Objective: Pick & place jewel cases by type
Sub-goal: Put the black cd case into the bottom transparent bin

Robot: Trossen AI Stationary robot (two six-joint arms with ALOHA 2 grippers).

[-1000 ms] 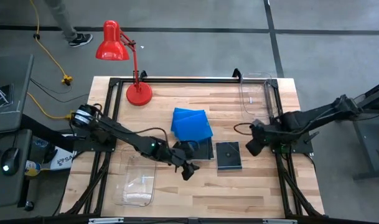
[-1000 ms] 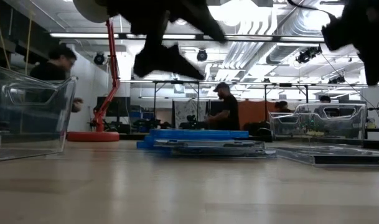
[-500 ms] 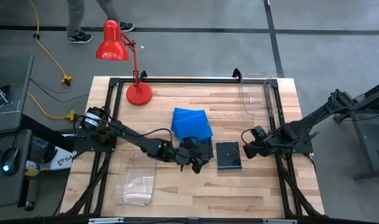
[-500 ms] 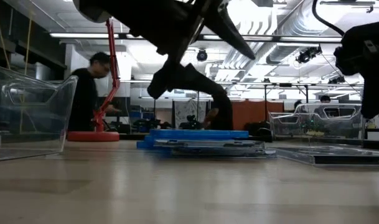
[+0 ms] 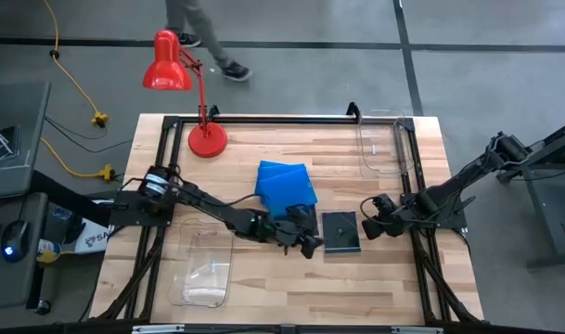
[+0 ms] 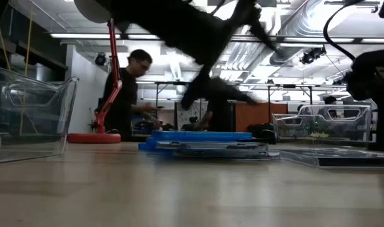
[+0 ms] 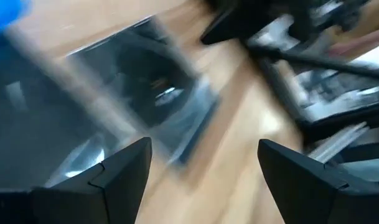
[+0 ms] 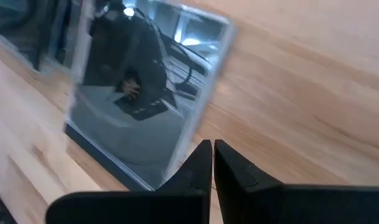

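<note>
A dark jewel case [image 5: 340, 232] lies flat on the table by itself, and shows in the right wrist view [image 8: 133, 106] too. Left of it, a second dark case [image 5: 301, 219] lies against a pile of blue jewel cases [image 5: 285, 184]. My left gripper [image 5: 309, 245] hovers open at the near edge of that second case, its fingers pointing toward the lone dark case [image 7: 158, 87]. My right gripper [image 5: 366, 225] is shut, fingertips [image 8: 205, 152] at the lone case's right edge. My right gripper's shut fingertips slant down at the lone dark case's right edge [image 8: 198, 134]. I cannot tell whether they touch it. The case lies flat on the table.
One clear bin [image 5: 203, 269] stands at the near left and another [image 5: 382, 144] at the far right. A red desk lamp [image 5: 194, 102] stands at the far left. A person walks past beyond the far edge.
My left gripper has gone toward the table's right edge and down, toward the lone dark case, rolling as it went, and stays open. My right gripper has sunk toward the table beside that case, tipping and rolling, still shut. No case has moved.
</note>
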